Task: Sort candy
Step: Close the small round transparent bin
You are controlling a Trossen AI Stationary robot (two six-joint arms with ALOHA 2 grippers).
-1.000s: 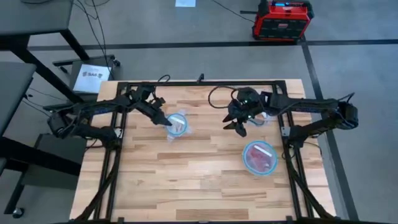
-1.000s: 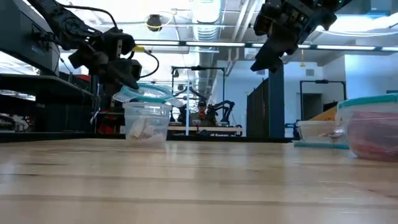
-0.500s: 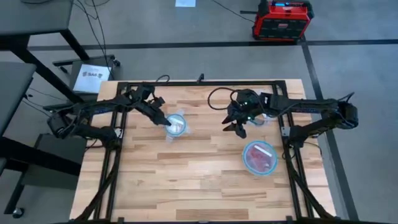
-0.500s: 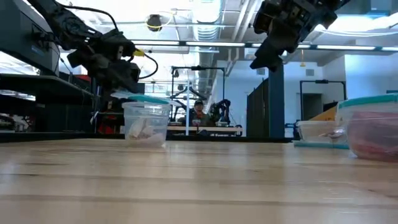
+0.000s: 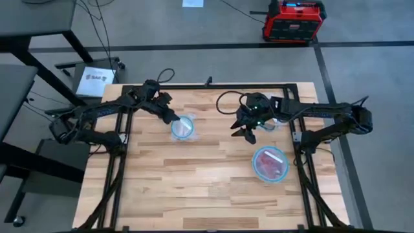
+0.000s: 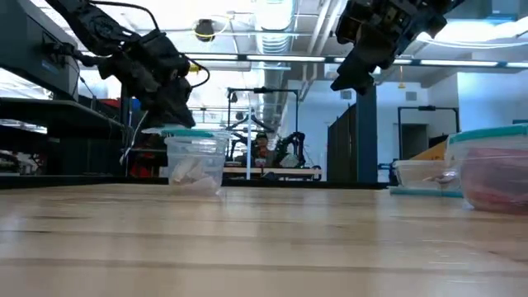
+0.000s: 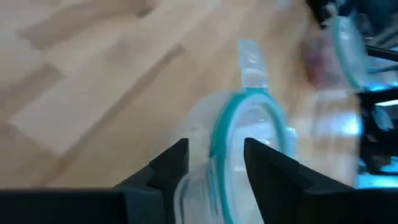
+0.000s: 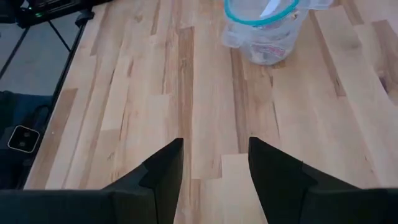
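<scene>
A clear container [image 5: 183, 127] [image 6: 195, 161] stands at the table's far left-centre, with pale wrapped candy [image 6: 188, 172] inside and a teal-rimmed lid [image 7: 239, 121] lying level on top. My left gripper [image 5: 171, 119] [image 7: 214, 158] is open just above and beside the lid's far-left rim. My right gripper [image 5: 249, 133] [image 8: 214, 162] hangs open high over bare table [image 8: 205, 124], right of centre. A second teal-rimmed container [image 5: 270, 163] [image 6: 495, 169], near the right edge, holds red candy.
A third clear container [image 5: 277, 122] [image 6: 422, 173] stands at the far right, under my right arm. Bare wood lies across the table's middle and near side [image 5: 194, 188]. Beyond the table, the low view shows a room with a person far off.
The lid sat tilted on the left container with my left gripper at it. It now lies level on the container. My left gripper has stayed at the lid. My right gripper has stayed nearly still.
</scene>
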